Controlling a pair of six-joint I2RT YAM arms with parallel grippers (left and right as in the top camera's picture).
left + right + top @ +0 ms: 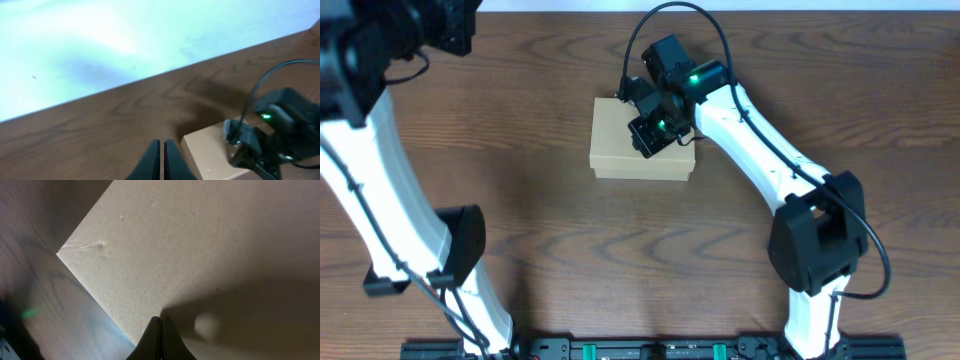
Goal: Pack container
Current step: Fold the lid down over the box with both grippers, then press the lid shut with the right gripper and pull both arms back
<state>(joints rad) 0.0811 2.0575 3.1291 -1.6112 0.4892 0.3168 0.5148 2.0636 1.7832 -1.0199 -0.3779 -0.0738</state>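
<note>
Box sits on the table; plain tan cardboard, and from overhead the lid looks down flat, with one side face showing along the near edge.

Right gripper is parked over the box's right half, above the top face. In the right wrist view its fingers are pinched together with no gap and nothing between them; the tips point down at the lid, not far from one corner of the box. They throw a soft shadow on the cardboard, but honestly can't tell whether the tips actually touch the lid or just hover. A faint crease runs right by that corner. A green light glows on the right wrist, just past the box's far right corner; a black cable loops up beyond the box's far side.

Left gripper is well apart from the box, off toward its far left; its fingers are clamped together too, holding nothing, hanging over bare wood. From the left wrist view the box shows at lower right with the right gripper's dark body over it; beyond the box the table ends at a pale, blurry surface.
</note>
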